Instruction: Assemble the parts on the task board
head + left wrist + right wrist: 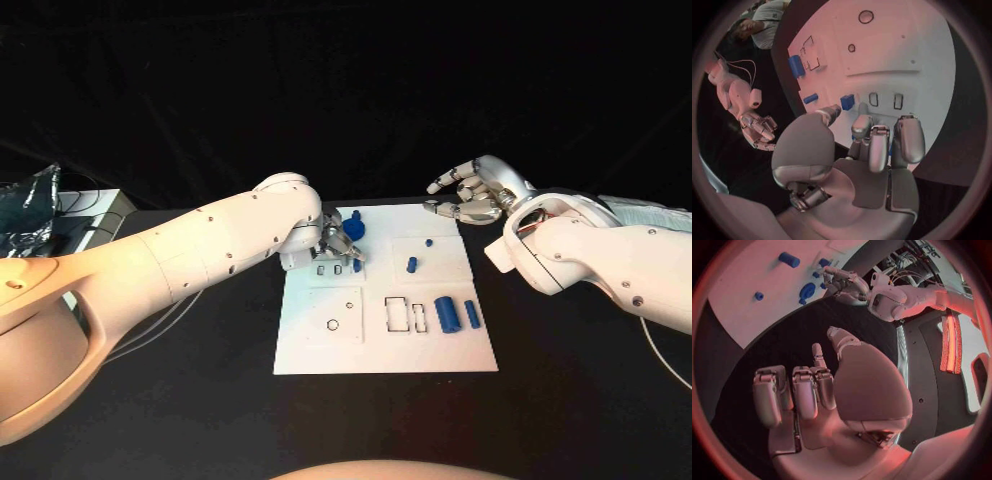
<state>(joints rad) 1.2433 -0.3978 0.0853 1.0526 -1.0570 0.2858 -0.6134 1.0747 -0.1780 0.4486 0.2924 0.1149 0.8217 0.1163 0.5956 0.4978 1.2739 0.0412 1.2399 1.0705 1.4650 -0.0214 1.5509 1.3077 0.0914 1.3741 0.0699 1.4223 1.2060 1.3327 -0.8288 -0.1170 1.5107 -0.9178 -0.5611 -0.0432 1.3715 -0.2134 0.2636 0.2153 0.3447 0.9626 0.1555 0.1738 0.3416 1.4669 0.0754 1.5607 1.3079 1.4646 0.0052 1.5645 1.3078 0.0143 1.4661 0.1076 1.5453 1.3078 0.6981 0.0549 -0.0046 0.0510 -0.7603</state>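
Blue parts (447,313) lay on your white task board (382,355); left hand (335,248) at its far-left edge, grip unclear. Right hand (473,192) hovered far-right, fingers curled, holding nothing.

Black drape (346,90) behind my matte black counter (577,400), and a crinkled clear plastic bag (29,215) sits at its far left corner.

No legible text, labels, brands or numbers anywhere. Task board (387,340) carries only unlettered outlines and recesses.
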